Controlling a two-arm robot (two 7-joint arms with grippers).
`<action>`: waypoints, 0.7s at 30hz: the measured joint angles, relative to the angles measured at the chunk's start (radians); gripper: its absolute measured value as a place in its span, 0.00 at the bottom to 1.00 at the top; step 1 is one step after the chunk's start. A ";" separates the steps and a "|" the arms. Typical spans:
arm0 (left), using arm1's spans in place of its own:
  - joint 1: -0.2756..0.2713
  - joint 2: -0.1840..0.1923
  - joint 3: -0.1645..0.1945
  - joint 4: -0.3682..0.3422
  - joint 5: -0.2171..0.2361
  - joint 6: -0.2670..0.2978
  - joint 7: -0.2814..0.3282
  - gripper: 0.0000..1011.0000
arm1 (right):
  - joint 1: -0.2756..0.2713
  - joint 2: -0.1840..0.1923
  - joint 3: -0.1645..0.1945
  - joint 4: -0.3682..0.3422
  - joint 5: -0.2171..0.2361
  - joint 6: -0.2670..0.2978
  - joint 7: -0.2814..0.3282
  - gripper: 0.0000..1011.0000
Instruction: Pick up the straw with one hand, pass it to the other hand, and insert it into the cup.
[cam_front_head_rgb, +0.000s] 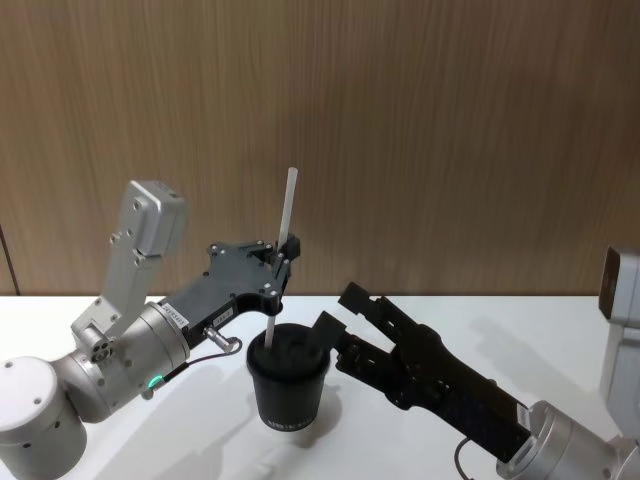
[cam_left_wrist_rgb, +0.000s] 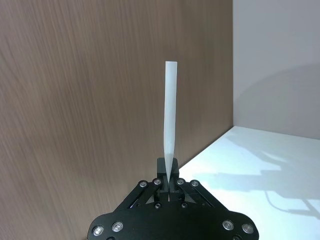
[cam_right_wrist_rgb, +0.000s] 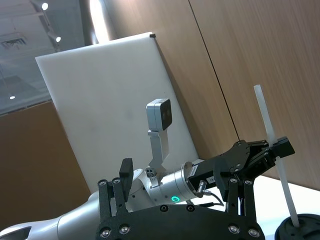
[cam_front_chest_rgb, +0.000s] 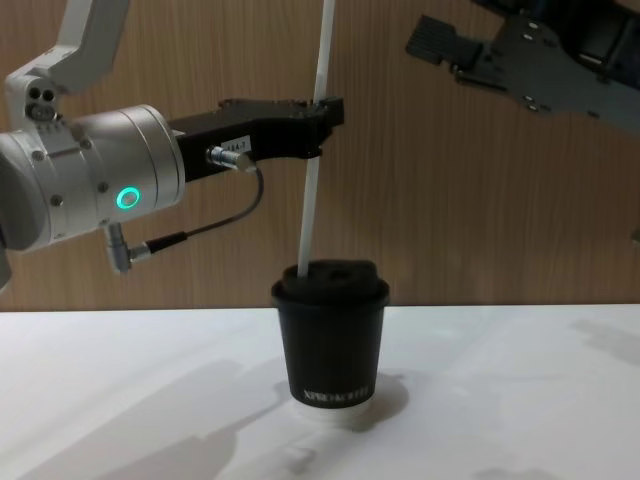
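The left gripper (cam_front_head_rgb: 284, 262), on its silver green-lit wrist, has its jaws pinching the thin white straw (cam_front_head_rgb: 281, 262) near mid-length. The straw stands nearly upright, its lower end at the domed lid of the small black paper cup (cam_front_head_rgb: 288, 388) on the white worktop (cam_front_head_rgb: 100, 460). The right gripper (cam_front_head_rgb: 345, 325), jaws spread, hovers just beside the cup.

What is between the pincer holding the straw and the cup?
Just the straw itself: in the chest view it runs down from the left pincer to the cup lid, plain wall behind.
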 joint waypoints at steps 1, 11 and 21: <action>0.000 0.000 0.000 0.000 0.000 0.001 -0.001 0.00 | 0.000 0.000 0.000 0.000 0.000 0.000 0.000 0.99; 0.003 -0.007 -0.005 0.003 0.001 0.006 -0.014 0.00 | 0.000 0.000 0.000 0.000 0.000 0.000 0.000 0.99; 0.006 -0.013 -0.011 0.003 0.006 0.007 -0.021 0.00 | 0.000 0.000 0.000 0.000 0.000 0.000 0.000 0.99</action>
